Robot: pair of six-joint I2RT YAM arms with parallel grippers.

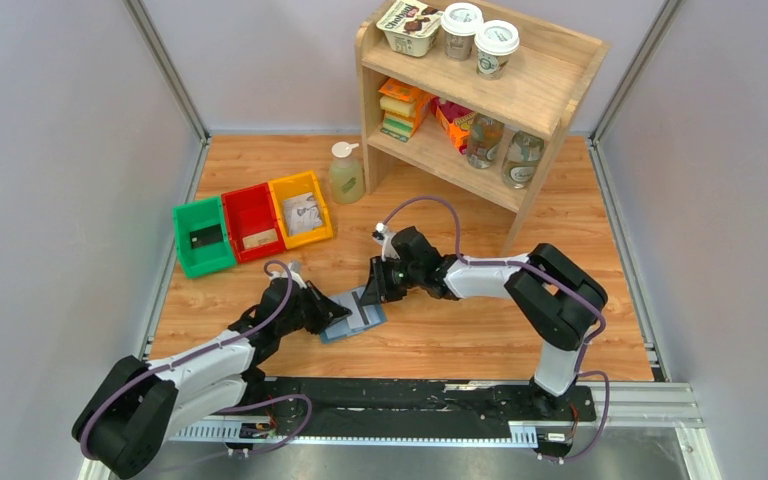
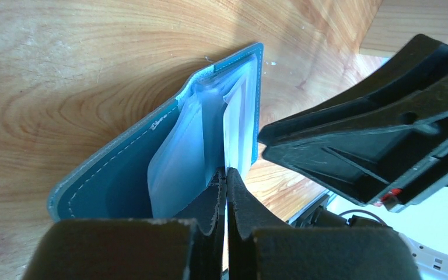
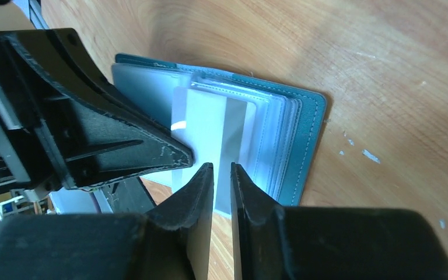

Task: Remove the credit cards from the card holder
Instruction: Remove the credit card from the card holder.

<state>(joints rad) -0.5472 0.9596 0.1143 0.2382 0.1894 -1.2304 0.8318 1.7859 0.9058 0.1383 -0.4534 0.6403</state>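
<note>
The card holder (image 1: 350, 328) lies open on the counter (image 1: 460, 330), between the two arms. The left hand (image 2: 226, 175) is closed and seems to pinch one clear inner pocket leaf of the holder, though its own fingers hide the contact; in this way it pins the holder down. A pale card (image 3: 210, 125) with a grey stripe sticks partly out of a pocket. The right hand (image 3: 222, 169) stands just over its free end with the jaws only a narrow slit apart, gripping nothing that I can see. I judge that the step in hand is the pulling of this card. The next move calls for the right hand to close on the free end and draw it straight along the pocket.
</note>
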